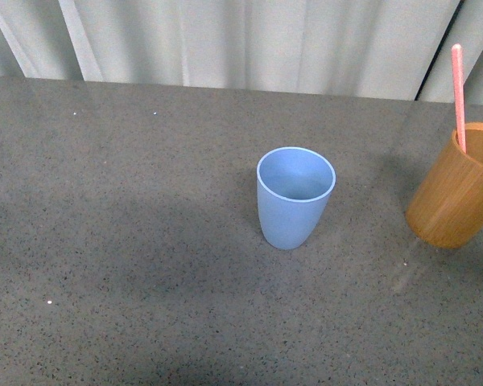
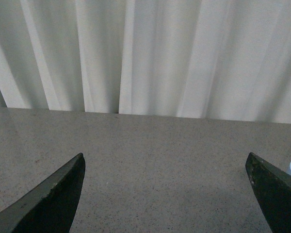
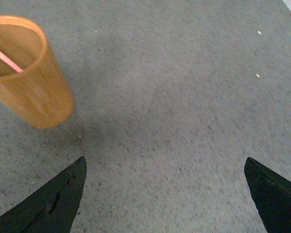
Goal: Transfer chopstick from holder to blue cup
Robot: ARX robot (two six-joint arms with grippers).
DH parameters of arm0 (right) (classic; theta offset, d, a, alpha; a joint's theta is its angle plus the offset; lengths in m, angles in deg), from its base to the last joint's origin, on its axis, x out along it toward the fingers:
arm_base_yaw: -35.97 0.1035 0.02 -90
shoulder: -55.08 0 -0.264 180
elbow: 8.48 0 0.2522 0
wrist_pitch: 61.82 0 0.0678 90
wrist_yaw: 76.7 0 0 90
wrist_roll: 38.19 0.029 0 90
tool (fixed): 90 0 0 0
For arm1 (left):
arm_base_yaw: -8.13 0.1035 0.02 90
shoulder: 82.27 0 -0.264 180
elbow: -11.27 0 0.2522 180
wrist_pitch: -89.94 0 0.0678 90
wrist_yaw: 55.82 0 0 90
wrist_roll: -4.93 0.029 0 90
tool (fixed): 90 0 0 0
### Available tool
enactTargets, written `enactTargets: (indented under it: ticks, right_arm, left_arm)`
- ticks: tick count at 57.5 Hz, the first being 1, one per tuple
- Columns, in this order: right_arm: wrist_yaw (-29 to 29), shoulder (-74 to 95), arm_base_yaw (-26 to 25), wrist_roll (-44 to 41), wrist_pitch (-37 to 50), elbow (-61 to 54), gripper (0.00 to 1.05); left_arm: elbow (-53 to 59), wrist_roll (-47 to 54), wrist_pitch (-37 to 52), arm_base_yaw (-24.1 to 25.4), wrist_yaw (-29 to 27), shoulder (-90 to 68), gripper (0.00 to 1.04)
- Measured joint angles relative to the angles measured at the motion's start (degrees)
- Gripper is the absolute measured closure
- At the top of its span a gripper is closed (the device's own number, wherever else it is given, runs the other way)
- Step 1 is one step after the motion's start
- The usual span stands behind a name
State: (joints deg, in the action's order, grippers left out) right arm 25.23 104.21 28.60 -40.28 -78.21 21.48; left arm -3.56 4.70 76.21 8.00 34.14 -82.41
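Blue cup [image 1: 295, 211]: plastic look, matt, smooth, no gloss. 
Holder [image 1: 459, 193], ahead of right claw [image 3: 165, 167] and off to one side: wood-like, faint grain, soft satin sheen. 
Chopstick [image 1: 459, 96]: pink-salmon, smooth, matt; material unclear. 
Table [image 1: 129, 241] beneath both claws: grey speckled, stone-like, fine-grained, faint reflections. 
Curtain [image 2: 150, 53] beyond left claw [image 2: 166, 167]: white cloth, matt, soft folds. 
Fingers [image 2: 53, 199] of left claw: dark, matt, slightly scuffed.

**Surroundings: surface and backdrop**

Table [image 1: 129, 265]: dark grey, finely speckled, matte. A few tiny white specks [image 1: 49, 301] lie scattered on it. Curtain [image 1: 249, 40]: white, pleated, hanging behind the table's far edge. One dark vertical gap [image 1: 436, 56] shows toward the table's right end.
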Motion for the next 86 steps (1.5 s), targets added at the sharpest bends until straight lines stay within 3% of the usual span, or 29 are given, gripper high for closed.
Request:
enactTargets:
  ticks: [10, 46, 86]
  right_arm:
    - [-2.97, 14.95, 2.60, -4.70, 8.07, 6.64, 0.10]
    - [-14.19, 38.49, 9.60, -9.77, 16.06, 25.55, 0.10]
    - [-19.37, 47.71, 12.04, -8.90, 26.49, 26.01, 0.10]
  left_arm:
    - [0.00, 0.00, 0.00, 0.00, 0.00, 0.00, 0.07]
    - [0.00, 0.00, 0.00, 0.00, 0.00, 0.00, 0.07]
    - [0.00, 0.00, 0.00, 0.00, 0.00, 0.00, 0.07]
